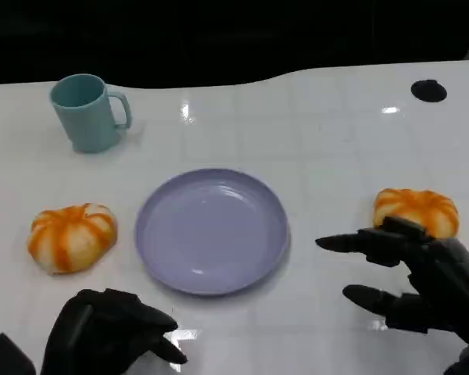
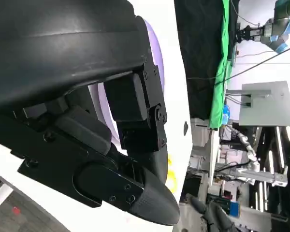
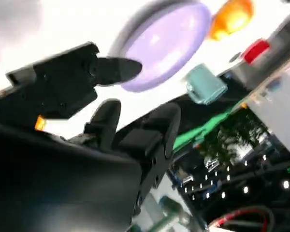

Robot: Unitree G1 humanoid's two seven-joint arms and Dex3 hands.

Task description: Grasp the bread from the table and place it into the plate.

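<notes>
Free room & obstacles, referenced to plate. Right of plate: bare table strip up to right bread; right hand, fingers spread, holding nothing, sits just in front of that bread. Left of plate: narrow gap, then left bread. Near side: left hand close to rim. Far-left: teal mug, well apart. Far side: open tabletop w/ no obstruction.

Orange-striped bread left of empty lavender plate; second bread right.
</notes>
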